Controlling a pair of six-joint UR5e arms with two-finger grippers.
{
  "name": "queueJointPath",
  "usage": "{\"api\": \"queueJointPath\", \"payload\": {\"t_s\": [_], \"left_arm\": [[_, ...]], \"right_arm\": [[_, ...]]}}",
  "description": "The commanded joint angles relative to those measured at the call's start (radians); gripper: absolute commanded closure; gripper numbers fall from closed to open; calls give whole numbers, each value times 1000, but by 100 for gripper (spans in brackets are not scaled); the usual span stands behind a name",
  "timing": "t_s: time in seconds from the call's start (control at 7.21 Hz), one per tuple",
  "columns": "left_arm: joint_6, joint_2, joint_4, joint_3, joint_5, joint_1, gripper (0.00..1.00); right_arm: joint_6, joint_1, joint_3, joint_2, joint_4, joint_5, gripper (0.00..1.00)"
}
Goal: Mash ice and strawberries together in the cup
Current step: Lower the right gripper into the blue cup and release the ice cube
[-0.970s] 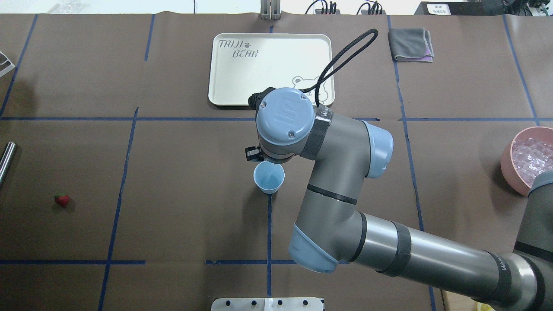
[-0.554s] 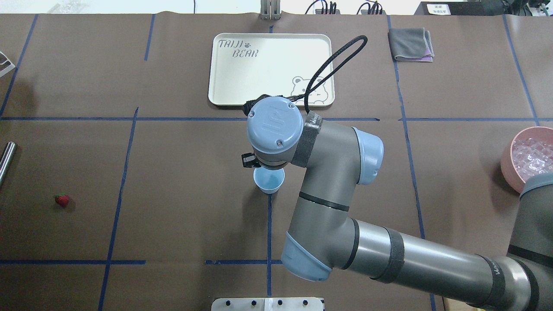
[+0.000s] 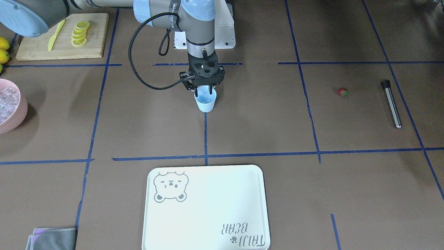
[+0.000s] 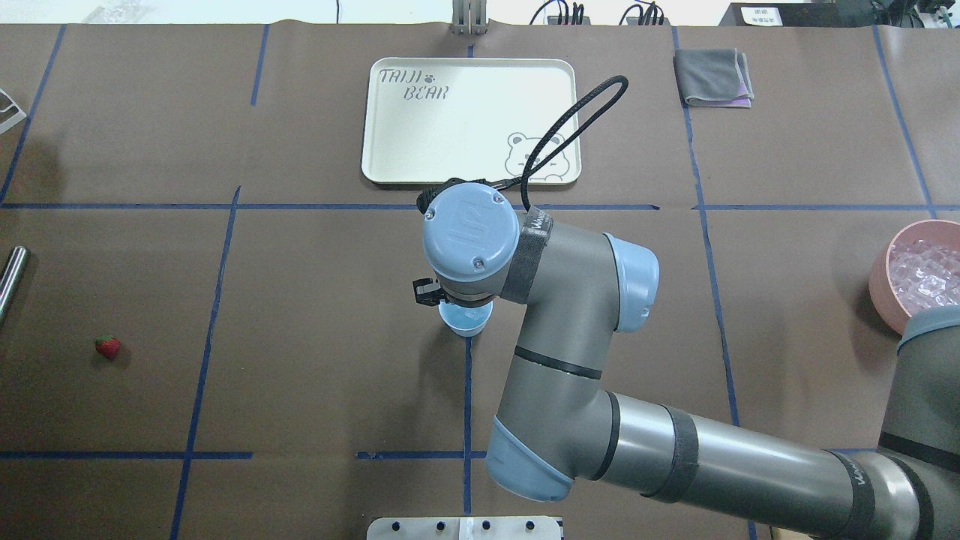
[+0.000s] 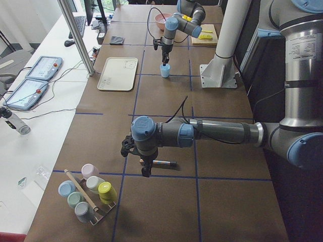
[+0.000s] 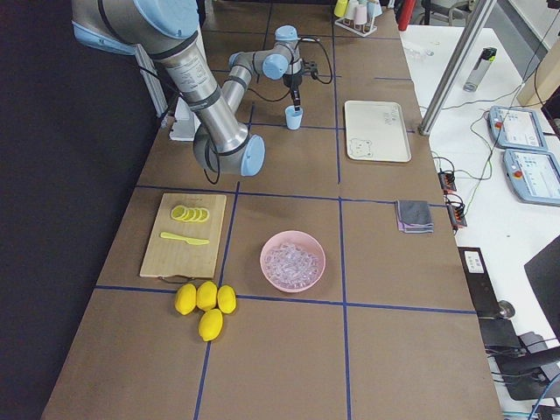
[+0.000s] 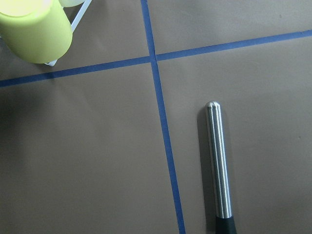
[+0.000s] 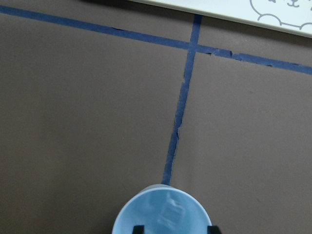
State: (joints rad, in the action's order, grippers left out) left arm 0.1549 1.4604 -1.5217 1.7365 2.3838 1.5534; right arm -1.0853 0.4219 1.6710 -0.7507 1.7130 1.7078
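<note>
The pale blue cup point(image 3: 206, 103) stands upright at the table's middle, on a blue tape line. My right gripper point(image 3: 205, 92) hangs straight down over its mouth, and the wrist hides part of the cup point(image 4: 466, 324) from above. In the right wrist view the two fingertips point(image 8: 139, 228) stand a cube's width apart, with a clear ice cube point(image 8: 170, 212) inside the cup. More ice point(image 4: 926, 270) fills the pink bowl point(image 4: 881, 289). The strawberry point(image 3: 342, 92) lies alone on the robot's far left. My left gripper point(image 5: 145, 170) hovers there, and I cannot tell its state.
A metal rod point(image 3: 391, 104) lies under the left wrist, past the strawberry. A cream tray point(image 3: 208, 229) and a grey cloth point(image 4: 712, 75) lie on the far side. A cutting board point(image 3: 41, 52) with lemon slices, whole lemons point(image 6: 206, 302) and a rack of coloured cups point(image 5: 88, 194) stand at the table's ends.
My right arm has moved slightly left and back toward the robot, so its wrist now covers more of the cup. The strawberry and the cup have stayed put.
</note>
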Motion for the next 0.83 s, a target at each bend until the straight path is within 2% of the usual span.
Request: {"api": "queueJointPath", "payload": {"t_s": [0.0,0.42,0.69], "left_arm": [[0,0,0,0,0,-1,0],[2,-2,0,0,0,-1,0],[3,-8,0,-3,0,-1,0]], "right_arm": [[-36,-3,1,1,-1,4,2],[-28,47,45,-28,2,19,1],[23,144,198,-174,3,96,1]]}}
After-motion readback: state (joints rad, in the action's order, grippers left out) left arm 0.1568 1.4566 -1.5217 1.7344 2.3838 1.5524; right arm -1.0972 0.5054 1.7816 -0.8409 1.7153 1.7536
